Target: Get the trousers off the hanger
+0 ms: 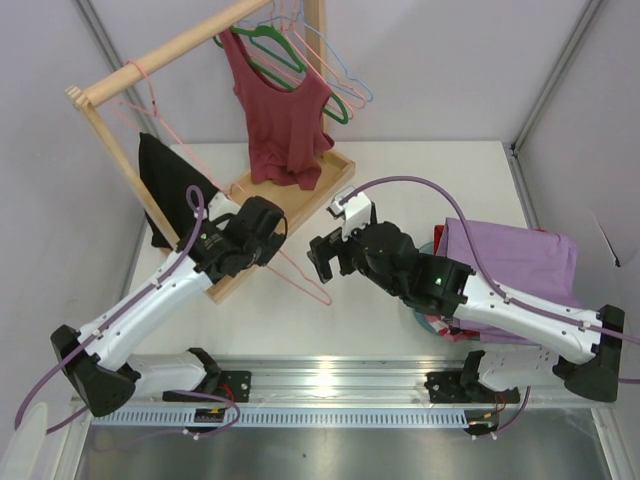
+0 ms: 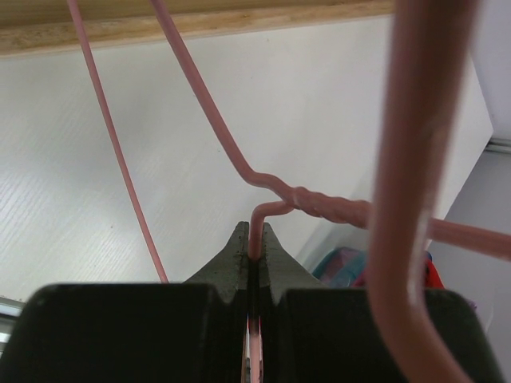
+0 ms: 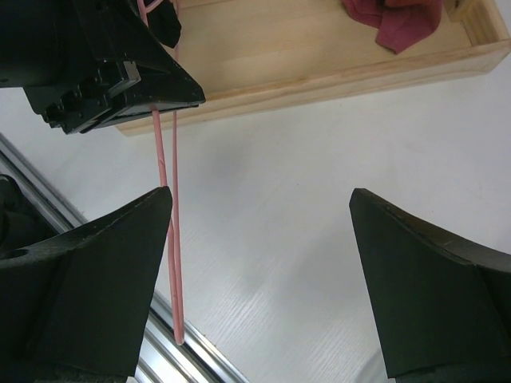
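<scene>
Hanger (image 2: 327,209) wire is clamped in the left gripper (image 2: 254,239) beside the wooden tray (image 3: 319,48). Right gripper (image 3: 259,231) gapes open nearby, trousers (image 1: 520,255) farther right.

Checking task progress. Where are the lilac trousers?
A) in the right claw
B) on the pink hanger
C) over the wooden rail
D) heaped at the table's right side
D: the trousers lie heaped at the table's right side, the pink hanger in the left claw is bare wire, and the right claw is open, empty.
</scene>
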`<state>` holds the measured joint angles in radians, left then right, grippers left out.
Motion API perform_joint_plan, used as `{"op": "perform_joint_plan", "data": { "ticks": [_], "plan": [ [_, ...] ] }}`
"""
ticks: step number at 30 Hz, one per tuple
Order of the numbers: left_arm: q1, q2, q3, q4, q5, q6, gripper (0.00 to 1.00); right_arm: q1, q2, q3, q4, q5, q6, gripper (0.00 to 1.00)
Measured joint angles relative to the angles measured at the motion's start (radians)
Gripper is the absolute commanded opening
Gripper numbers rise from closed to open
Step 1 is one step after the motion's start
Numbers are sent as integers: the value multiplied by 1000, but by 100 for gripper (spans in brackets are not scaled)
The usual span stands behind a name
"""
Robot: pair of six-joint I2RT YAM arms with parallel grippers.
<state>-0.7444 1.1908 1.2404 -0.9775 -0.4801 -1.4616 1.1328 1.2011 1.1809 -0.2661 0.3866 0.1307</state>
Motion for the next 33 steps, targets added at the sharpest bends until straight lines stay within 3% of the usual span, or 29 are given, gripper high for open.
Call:
{"op": "perform_joint_plan", "data": {
  "ticks": [25, 33],
  "plan": [
    [-2, 3, 41, -58, 15, -45, 0, 36, 16, 2, 2, 85, 15, 99],
    [-6, 5, 41, 24, 65, 1, 0, 48, 6, -5, 17, -91, -12, 96]
  ]
}}
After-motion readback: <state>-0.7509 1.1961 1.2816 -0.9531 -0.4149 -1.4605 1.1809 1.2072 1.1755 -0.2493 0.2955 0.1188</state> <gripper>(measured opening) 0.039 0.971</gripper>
